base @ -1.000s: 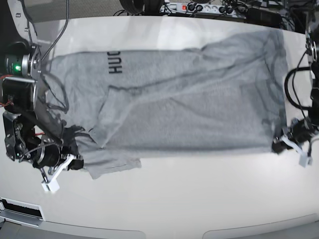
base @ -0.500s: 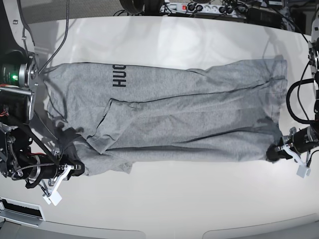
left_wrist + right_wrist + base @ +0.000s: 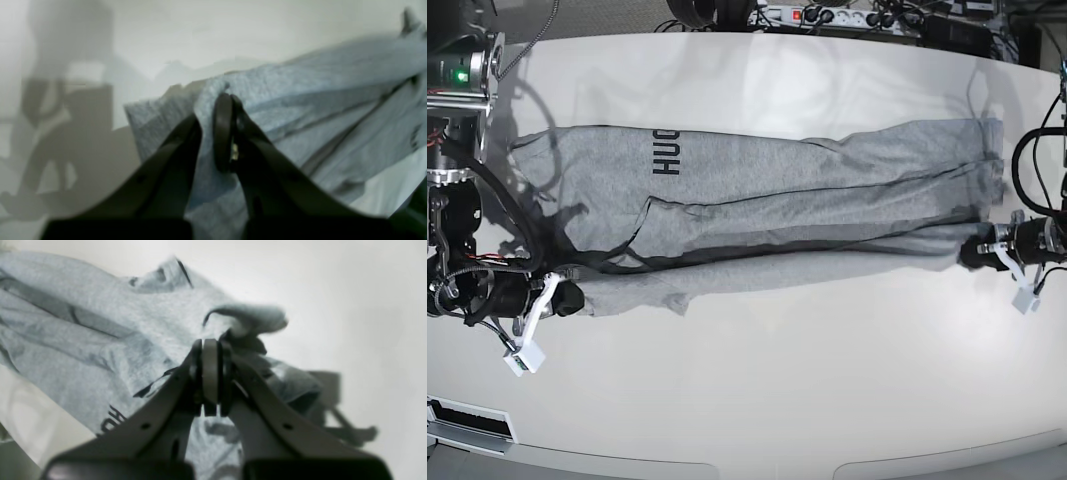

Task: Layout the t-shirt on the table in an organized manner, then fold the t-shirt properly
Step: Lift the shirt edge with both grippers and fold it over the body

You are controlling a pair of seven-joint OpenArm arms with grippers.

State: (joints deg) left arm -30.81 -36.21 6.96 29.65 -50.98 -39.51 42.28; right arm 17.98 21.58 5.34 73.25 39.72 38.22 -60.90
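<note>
Power strip (image 3: 832, 17), cables (image 3: 702, 12) behind far edge.

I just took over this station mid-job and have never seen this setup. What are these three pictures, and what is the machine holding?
This is a two-armed robot working at a white table. The base view looks down on the whole table; the other two views come from cameras on each wrist, looking along the fingers. A grey t-shirt with black lettering lies stretched across the table. The left gripper, on the base view's right, is pinching one end of the shirt; its wrist view shows cloth between the fingers. The right gripper, on the base view's left, pinches the other end, jaws closed on bunched fabric in its wrist view.
</note>
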